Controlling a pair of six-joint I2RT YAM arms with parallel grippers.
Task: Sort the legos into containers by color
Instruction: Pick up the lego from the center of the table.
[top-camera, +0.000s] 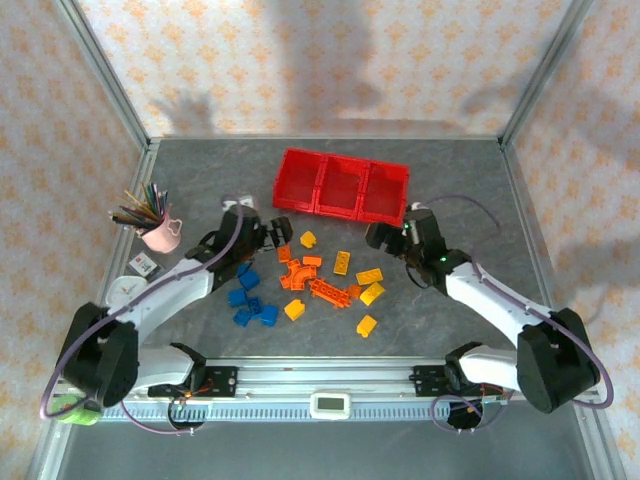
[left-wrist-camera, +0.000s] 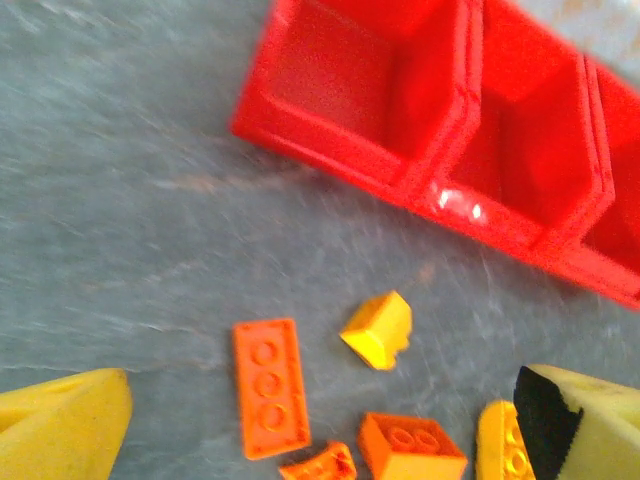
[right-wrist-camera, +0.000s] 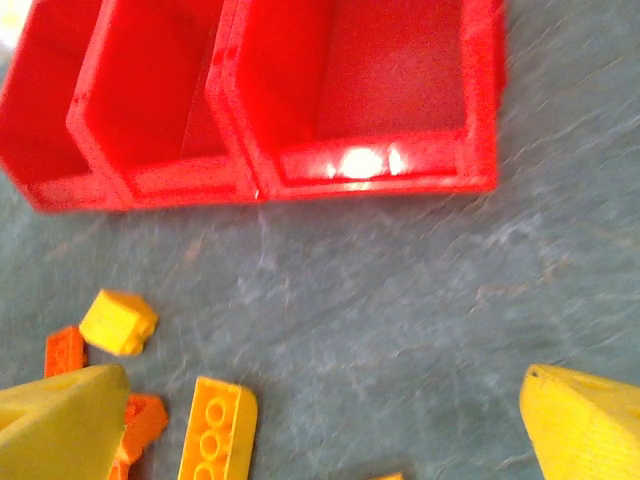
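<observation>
The legos lie scattered mid-table: blue ones (top-camera: 250, 298) on the left, orange ones (top-camera: 305, 277) in the middle, yellow ones (top-camera: 368, 292) to the right. The three joined red containers (top-camera: 340, 212) stand behind them, nothing visible inside. My left gripper (top-camera: 274, 234) hovers open over the pile's far left; between its fingers I see an orange plate (left-wrist-camera: 270, 385), a small yellow brick (left-wrist-camera: 378, 330) and an orange brick (left-wrist-camera: 410, 445). My right gripper (top-camera: 385, 238) hangs open right of the pile, a long yellow brick (right-wrist-camera: 217, 430) near its left finger (right-wrist-camera: 60, 425).
A pink cup (top-camera: 161, 234) of coloured pencils stands at the left, with small items on the table just in front of it. Metal frame posts rise at the table's back corners. Bare grey tabletop (right-wrist-camera: 400, 330) lies between the right gripper's fingers and the containers (right-wrist-camera: 380, 165).
</observation>
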